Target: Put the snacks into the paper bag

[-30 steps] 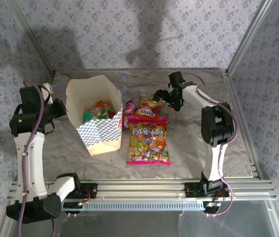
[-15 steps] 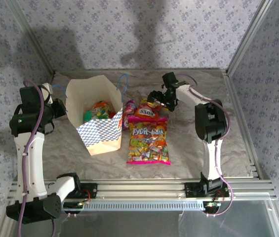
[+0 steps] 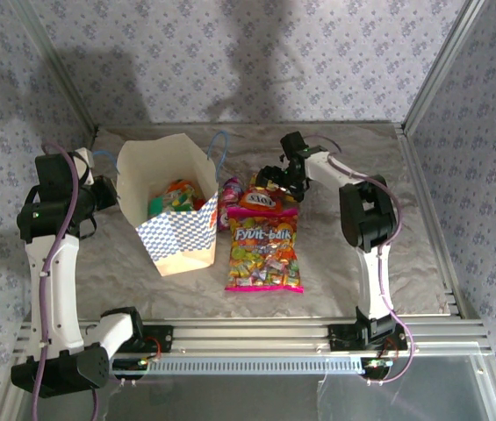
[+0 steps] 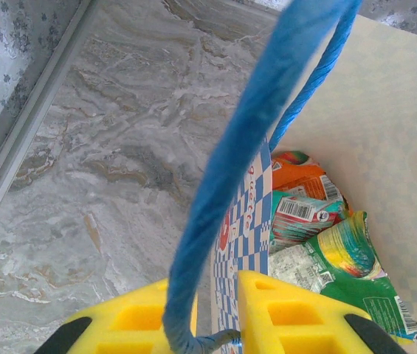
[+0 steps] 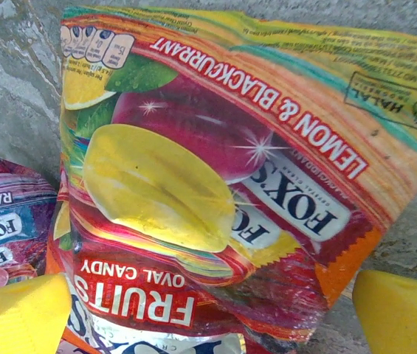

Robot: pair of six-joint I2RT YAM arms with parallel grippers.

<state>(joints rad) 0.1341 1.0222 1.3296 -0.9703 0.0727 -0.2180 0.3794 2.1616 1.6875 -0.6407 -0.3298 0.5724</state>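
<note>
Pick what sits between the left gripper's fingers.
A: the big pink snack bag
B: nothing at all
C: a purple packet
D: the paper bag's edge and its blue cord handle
D: in the left wrist view the left gripper pinches the checkered edge of the paper bag together with its blue cord handle.
</note>
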